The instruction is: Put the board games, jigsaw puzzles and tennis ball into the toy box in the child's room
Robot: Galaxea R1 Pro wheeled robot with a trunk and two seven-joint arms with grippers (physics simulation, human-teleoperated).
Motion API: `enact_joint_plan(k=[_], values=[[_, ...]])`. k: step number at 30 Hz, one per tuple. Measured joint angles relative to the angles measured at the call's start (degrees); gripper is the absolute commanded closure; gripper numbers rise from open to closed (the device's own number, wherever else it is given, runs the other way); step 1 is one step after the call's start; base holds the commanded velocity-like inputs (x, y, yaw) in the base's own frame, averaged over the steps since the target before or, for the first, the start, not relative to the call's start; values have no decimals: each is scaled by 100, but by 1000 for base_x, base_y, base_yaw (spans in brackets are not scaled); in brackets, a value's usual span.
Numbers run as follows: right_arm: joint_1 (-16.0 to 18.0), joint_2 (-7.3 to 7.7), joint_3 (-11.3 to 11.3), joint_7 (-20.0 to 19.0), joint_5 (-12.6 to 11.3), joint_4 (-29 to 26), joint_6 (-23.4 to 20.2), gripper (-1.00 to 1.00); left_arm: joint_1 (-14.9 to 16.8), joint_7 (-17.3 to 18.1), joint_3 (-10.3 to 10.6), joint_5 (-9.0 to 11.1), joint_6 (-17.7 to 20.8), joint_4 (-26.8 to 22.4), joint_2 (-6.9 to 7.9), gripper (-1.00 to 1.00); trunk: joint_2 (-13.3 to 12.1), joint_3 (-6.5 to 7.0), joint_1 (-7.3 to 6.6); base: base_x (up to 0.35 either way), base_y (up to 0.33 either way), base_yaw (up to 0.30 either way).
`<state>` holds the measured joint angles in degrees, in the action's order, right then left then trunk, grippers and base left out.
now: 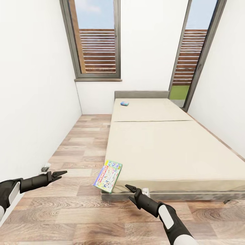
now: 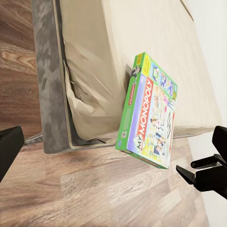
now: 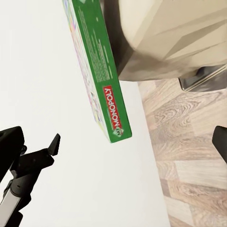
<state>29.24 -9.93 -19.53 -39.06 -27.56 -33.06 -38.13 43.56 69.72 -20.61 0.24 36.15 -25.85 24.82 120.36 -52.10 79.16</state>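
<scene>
**Monopoly box overhanging the bed corner, both grippers empty**

The green-edged Monopoly box (image 1: pixel 108 176) tilts off the near-left corner of the bed (image 1: pixel 170 149), at lower centre of the head view, part of it hanging over the floor (image 1: pixel 81 143). It is judged light, stiff and smooth-faced; a hold across its thin free edge looks best. The left gripper (image 1: pixel 60 175) and right gripper (image 1: pixel 130 189) flank it, jaws parted, holding nothing. A small blue box (image 1: pixel 124 103) lies near the headboard (image 1: pixel 141 94). The soft mattress gives little backing. White walls and tall windows (image 1: pixel 98 41) enclose the room.
</scene>
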Motion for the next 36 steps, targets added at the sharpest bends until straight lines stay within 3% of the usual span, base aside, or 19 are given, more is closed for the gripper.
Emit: enact_joint_plan(k=[36], values=[[1,0,9,-6,-1,1,1,-100,-1,-10,2,-6,-7,-2,-3,-100,0,0,-1,37,68,0]])
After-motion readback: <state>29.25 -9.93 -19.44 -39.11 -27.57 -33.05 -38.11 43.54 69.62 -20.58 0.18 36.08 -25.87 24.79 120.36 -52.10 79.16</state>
